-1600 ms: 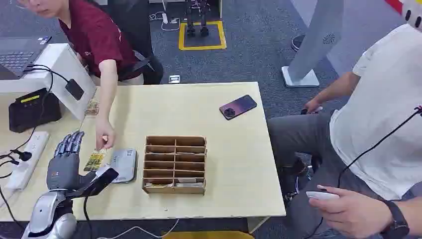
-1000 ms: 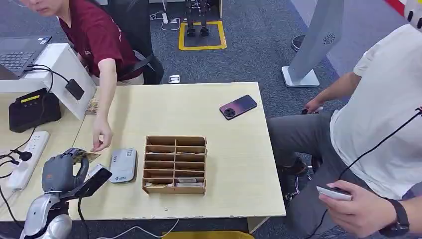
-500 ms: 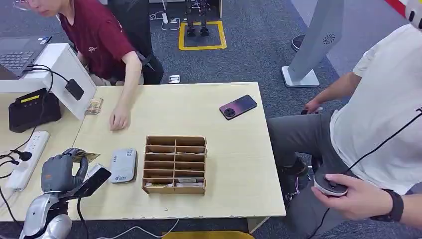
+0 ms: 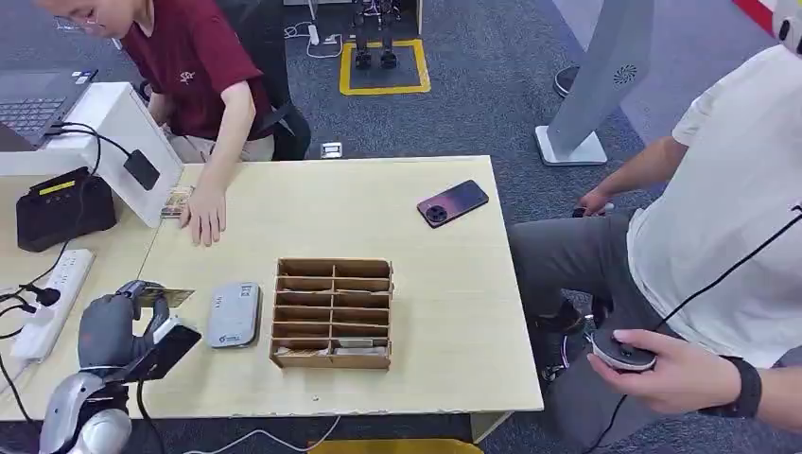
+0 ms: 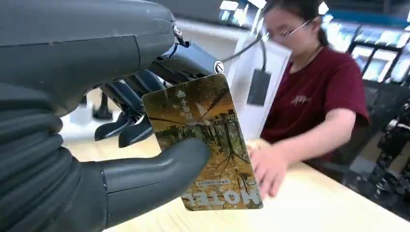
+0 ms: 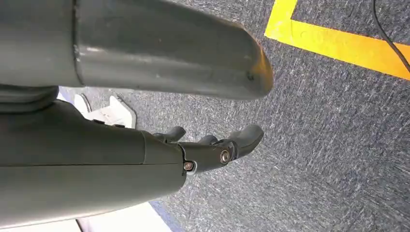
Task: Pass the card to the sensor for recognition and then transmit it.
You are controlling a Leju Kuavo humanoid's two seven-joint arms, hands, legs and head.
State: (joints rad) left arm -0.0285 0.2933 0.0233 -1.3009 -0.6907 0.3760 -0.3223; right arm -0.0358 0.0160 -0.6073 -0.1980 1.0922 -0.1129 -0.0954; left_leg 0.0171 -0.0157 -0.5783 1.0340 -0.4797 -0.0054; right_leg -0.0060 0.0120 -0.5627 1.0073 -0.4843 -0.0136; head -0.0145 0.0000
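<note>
My left hand [image 4: 109, 326] hovers over the table's front left corner and holds a golden-brown hotel card [image 4: 170, 297]. In the left wrist view the thumb [image 5: 159, 166] presses the card [image 5: 208, 140] against the dark fingers, printed face toward the camera. The grey card sensor [image 4: 234, 314] lies flat on the table just right of that hand, apart from the card. My right hand [image 6: 145, 121] hangs beside the body over grey carpet with nothing in it, its fingers loosely extended.
A wooden slotted organiser [image 4: 332, 312] stands right of the sensor. A person in a red shirt rests a hand [image 4: 203, 216] beside another card [image 4: 176, 201]. A phone [image 4: 452, 202], a black terminal [image 4: 61, 205] and a power strip [image 4: 47, 303] lie around. A seated person holds a handheld controller.
My left hand, flat and open at first, closed on the card the person placed there. The person's hand drew back to the far left of the table.
</note>
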